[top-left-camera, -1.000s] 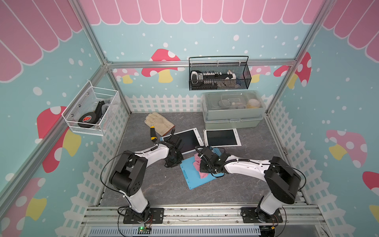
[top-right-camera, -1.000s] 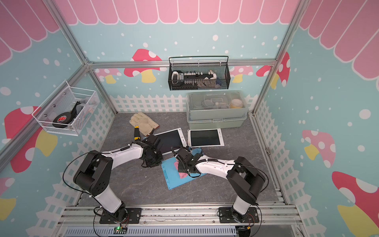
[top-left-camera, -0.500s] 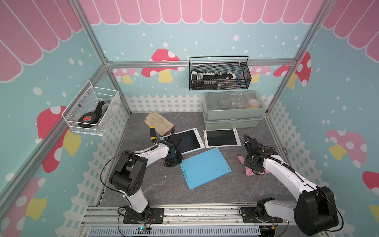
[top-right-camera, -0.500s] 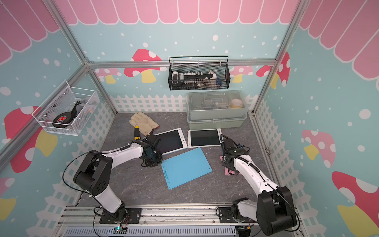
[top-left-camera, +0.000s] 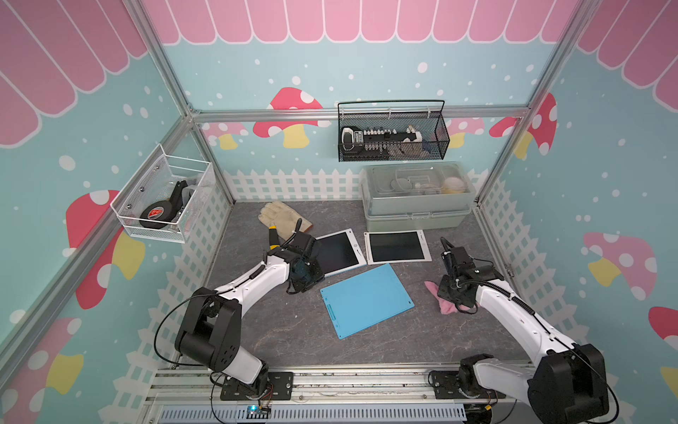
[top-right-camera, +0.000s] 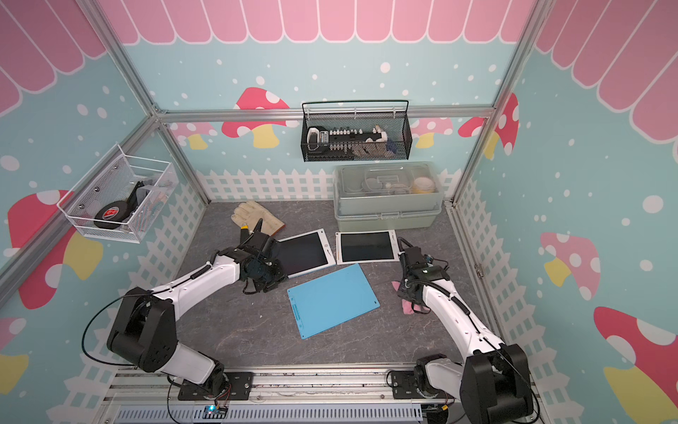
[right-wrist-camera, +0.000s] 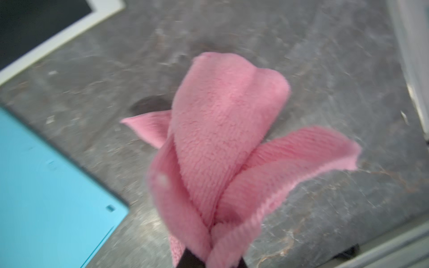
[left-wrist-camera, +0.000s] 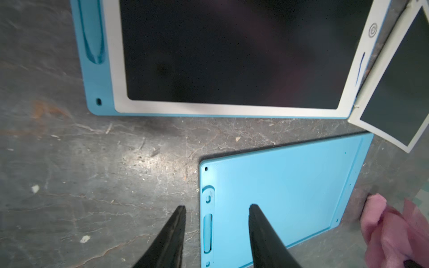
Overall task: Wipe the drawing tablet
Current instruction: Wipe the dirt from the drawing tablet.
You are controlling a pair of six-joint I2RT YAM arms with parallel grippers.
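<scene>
The smooth, flat, sky-blue plastic drawing tablet (top-left-camera: 367, 301) is lying back-up and askew mid-way across the grey marbled table (top-left-camera: 279, 330), near a white-framed dark screen (top-left-camera: 339, 251). The left gripper (left-wrist-camera: 217, 207) is standing partly open, its tapered black fingers (left-wrist-camera: 171, 236) gripping nothing and straddling the tablet's edge. The right gripper (top-left-camera: 449, 292) is pinching a fuzzy, ribbed pink cloth (right-wrist-camera: 222, 130) beside the tablet.

The grey marbled floor (top-left-camera: 279, 330) was enclosed by teal walls (top-left-camera: 257, 55) painted with mushrooms (top-left-camera: 293, 97), edged by a white picket fence (top-left-camera: 293, 185) and framed in aluminium bars (top-left-camera: 477, 109).
</scene>
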